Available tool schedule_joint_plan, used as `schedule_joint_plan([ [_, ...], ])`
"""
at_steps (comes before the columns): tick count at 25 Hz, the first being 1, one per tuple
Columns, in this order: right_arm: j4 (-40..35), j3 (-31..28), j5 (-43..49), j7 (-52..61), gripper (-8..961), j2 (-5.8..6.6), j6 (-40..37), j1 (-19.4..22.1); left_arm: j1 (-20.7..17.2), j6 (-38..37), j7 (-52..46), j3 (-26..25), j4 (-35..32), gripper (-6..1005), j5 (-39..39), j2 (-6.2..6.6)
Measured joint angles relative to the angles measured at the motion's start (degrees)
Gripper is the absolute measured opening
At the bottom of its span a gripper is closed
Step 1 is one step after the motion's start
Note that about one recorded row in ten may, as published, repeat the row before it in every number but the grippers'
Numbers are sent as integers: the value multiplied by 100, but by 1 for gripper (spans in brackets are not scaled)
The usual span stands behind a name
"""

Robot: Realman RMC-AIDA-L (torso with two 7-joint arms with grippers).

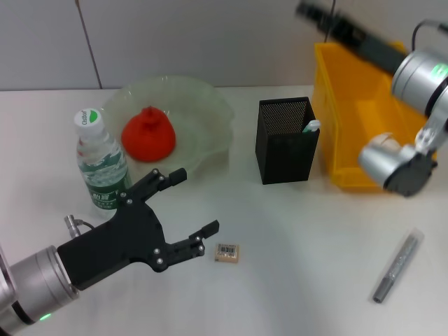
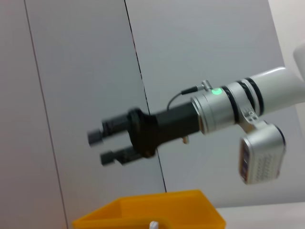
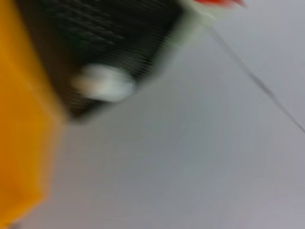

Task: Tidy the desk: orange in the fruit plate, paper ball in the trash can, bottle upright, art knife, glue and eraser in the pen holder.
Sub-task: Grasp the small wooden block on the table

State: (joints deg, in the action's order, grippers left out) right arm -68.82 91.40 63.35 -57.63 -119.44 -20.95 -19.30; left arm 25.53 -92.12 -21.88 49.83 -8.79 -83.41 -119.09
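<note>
The orange (image 1: 148, 134) lies in the fruit plate (image 1: 210, 105). To its left the bottle (image 1: 101, 162) stands upright. My left gripper (image 1: 194, 203) is open and empty, low over the table, just left of the eraser (image 1: 227, 253). The pen holder (image 1: 285, 140) stands mid-table with a white cap (image 1: 311, 126), seemingly the glue, poking out of it. On the table at the right lies the art knife (image 1: 397, 266). My right gripper (image 1: 311, 10) (image 2: 101, 147) hangs in the air by the trash can (image 1: 357, 119), open and empty. The paper ball shows partly in the trash can.
The right arm's wrist camera hangs over the trash can's front lip. A wall rises behind the table. In the right wrist view the trash can (image 3: 19, 119) and the pen holder (image 3: 95, 43) pass by as a blur.
</note>
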Motion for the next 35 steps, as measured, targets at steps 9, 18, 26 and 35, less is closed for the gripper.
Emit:
schedule_joint_plan([
  [9,894,-863,-3914,1397,638,22,-2199,-536,13,-327,-40,-36,277,875,0,-6],
  [18,1937,-551,-5384,5752,638,10,-3611,-755,-48,-501,-72,-53,376,876,0,14],
  [26,2647,-632,-3874,10915,638,175,-5086,-653,-146,-403,-660,12,177,875,-72,74],
  [35,3438,-1601,-726,13618,637,645,-6609,-652,-385,-372,-1602,29,-361,876,-124,87],
])
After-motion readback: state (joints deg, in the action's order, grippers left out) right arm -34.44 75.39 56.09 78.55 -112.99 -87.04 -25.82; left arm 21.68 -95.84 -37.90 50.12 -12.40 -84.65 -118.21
